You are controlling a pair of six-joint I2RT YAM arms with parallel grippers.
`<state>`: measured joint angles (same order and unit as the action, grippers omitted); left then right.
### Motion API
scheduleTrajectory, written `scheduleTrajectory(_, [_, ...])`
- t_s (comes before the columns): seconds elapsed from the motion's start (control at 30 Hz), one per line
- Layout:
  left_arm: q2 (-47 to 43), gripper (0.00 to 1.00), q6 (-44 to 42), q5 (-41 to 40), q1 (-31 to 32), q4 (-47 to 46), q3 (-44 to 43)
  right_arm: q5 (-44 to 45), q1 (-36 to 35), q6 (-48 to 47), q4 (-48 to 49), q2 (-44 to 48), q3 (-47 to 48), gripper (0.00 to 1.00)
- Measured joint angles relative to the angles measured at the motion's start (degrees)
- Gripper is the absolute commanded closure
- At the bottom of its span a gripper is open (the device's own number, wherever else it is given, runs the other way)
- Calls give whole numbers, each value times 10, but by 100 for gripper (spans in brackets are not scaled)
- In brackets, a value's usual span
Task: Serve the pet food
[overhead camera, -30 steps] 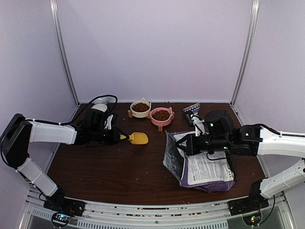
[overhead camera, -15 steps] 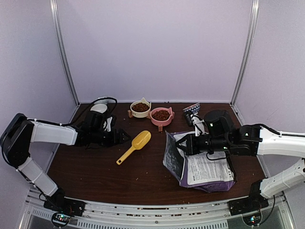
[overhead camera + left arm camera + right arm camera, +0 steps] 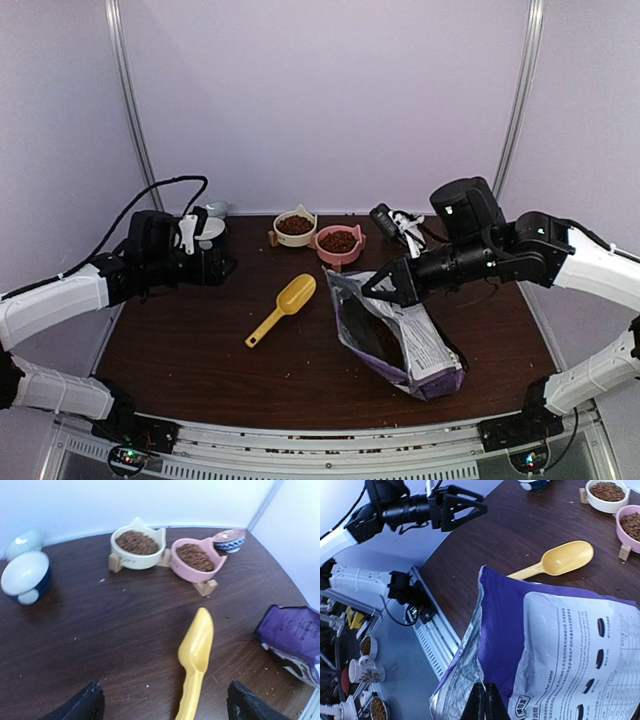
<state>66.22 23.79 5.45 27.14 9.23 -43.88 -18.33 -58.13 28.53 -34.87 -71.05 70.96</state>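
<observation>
Pet food fills the cream bowl [image 3: 295,225] [image 3: 136,541] and the pink bowl [image 3: 338,241] [image 3: 195,557] at the back of the table. The purple bag [image 3: 400,335] [image 3: 555,645] stands tilted right of centre, its torn mouth facing left. My right gripper [image 3: 385,288] [image 3: 485,702] is shut on the bag's upper edge. The yellow scoop [image 3: 283,307] [image 3: 196,652] lies empty on the table between the arms. My left gripper [image 3: 220,268] [image 3: 166,706] is open, raised to the left of the scoop and holding nothing.
Two white-and-blue bowls [image 3: 208,228] [image 3: 25,575] sit at the back left beside the left arm. A small patterned blue bowl [image 3: 229,540] stands right of the pink bowl. Crumbs dot the dark wooden table [image 3: 200,350]. Walls close in on three sides.
My left gripper opened, let go of the scoop and pulled back left and up. My right gripper lifted the bag's edge, so the bag now stands more upright.
</observation>
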Motion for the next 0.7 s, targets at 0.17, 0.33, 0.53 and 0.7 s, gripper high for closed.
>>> scheduleTrajectory(0.17, [-17,12,-116,116,58,24,-45,-92,0,-31,-55,9,39,100])
scheduleTrajectory(0.33, [-16,12,-155,238,147,53,-95,-136,1,-49,-84,33,39,100])
scheduleTrajectory(0.53, [-17,12,-156,344,183,58,-152,-151,15,-54,-81,34,41,100])
scheduleTrajectory(0.7, [-6,10,-180,363,248,54,-174,-169,23,-53,-65,29,40,100])
